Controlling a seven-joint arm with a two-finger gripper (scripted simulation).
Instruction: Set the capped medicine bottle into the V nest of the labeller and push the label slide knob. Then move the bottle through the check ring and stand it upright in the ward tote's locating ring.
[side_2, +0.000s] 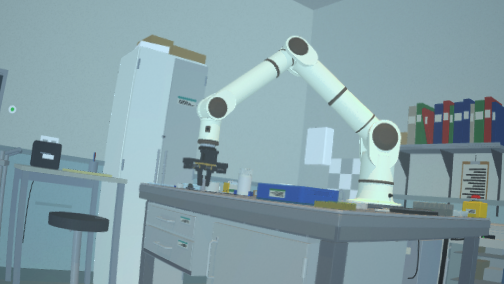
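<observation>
The capped medicine bottle stands at the left end of the bench, near where the fingers of my gripper (205,184) reach down to the surface. The bottle is not held in the gripper. It is the white upright cylinder (244,181) just right of the gripper. A small yellow part (226,187) sits between them. The blue ward tote (297,193) lies further right along the bench. I cannot make out the V nest, the slide knob or the check ring from here.
A tall white cabinet (155,115) stands behind the bench's left end. A side table with a black box (45,153) and a stool (78,221) are to the left. The arm's base (374,192) stands at the bench's right, near a shelf of binders (457,122).
</observation>
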